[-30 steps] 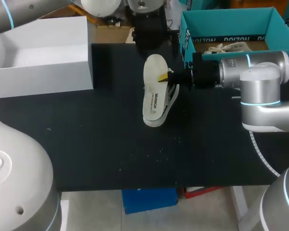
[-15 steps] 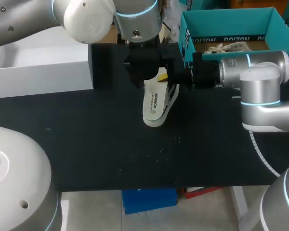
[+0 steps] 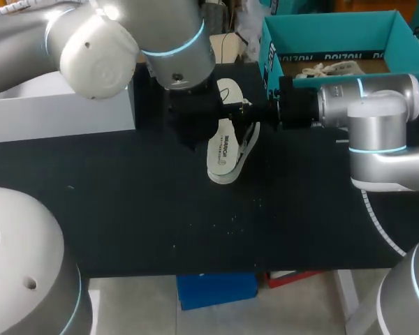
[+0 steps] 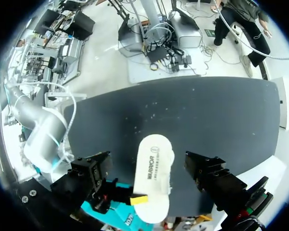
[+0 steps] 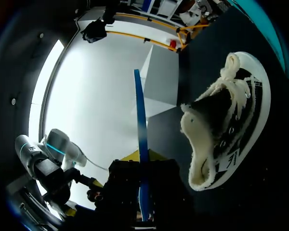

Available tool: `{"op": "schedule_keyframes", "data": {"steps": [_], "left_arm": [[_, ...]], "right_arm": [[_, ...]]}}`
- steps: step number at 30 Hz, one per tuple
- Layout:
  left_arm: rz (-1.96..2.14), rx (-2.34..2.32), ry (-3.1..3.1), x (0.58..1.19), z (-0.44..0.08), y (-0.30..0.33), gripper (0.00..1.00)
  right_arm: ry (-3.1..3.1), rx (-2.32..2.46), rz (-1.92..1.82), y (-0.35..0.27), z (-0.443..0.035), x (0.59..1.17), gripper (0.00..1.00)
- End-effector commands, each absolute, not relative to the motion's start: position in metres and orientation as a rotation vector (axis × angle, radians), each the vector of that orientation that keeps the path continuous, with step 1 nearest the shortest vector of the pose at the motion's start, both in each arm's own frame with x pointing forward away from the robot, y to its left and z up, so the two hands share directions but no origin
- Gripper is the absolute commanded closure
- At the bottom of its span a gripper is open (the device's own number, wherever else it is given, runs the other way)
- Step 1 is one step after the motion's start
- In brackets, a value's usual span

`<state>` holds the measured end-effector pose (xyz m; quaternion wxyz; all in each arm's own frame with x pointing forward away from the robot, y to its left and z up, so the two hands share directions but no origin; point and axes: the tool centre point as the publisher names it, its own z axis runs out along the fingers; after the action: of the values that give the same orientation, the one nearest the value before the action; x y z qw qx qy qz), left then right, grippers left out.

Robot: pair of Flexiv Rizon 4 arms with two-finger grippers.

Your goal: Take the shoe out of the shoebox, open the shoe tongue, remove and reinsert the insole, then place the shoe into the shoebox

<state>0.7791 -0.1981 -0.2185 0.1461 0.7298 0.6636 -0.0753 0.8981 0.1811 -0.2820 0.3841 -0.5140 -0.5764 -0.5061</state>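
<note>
My right pincer comes in from the right side of the frame and is closed on the insole. It holds the insole flat, a little above the black table, in the upper middle of the frame. In the right wrist view I see this insole only from its edge, as a thin blue line going out ahead of my own pincer. The shoe rests on the table just beside and partly under the insole, tilted, with its fleecy opening turned toward my right pincer. It is out of the shoebox, the teal one in the upper right corner. A white box stands in the upper left.

My left pincer hangs over the insole with its jaws wide open, one on each side of it, and as far as I can see they touch nothing.

I judge the insole to be very light, thin and floppy. Held at one end only, its free end will probably sag, and it can slip out if it catches on the lining. The shoe looks light and soft, so it may slide when the insole is pushed in. The firm places to take it are the rubber sole rim or the heel collar, not the laces
</note>
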Motion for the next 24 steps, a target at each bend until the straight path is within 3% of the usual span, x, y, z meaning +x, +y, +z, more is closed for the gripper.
{"op": "schedule_keyframes", "data": {"steps": [1,11,24], "left_arm": [[-0.521,1.732,1.556,0.774,-0.226,-0.166,0.0],[-1.003,1.224,1.185,0.787,-0.233,-0.157,0.0],[-1.003,1.224,1.185,0.787,-0.233,-0.157,0.0]], "right_arm": [[-1.47,-1.311,-1.287,0.182,-0.282,0.899,1.0],[-1.47,-1.311,-1.287,0.182,-0.282,0.899,1.0],[-1.47,-1.311,-1.287,0.182,-0.282,0.899,1.0]]}}
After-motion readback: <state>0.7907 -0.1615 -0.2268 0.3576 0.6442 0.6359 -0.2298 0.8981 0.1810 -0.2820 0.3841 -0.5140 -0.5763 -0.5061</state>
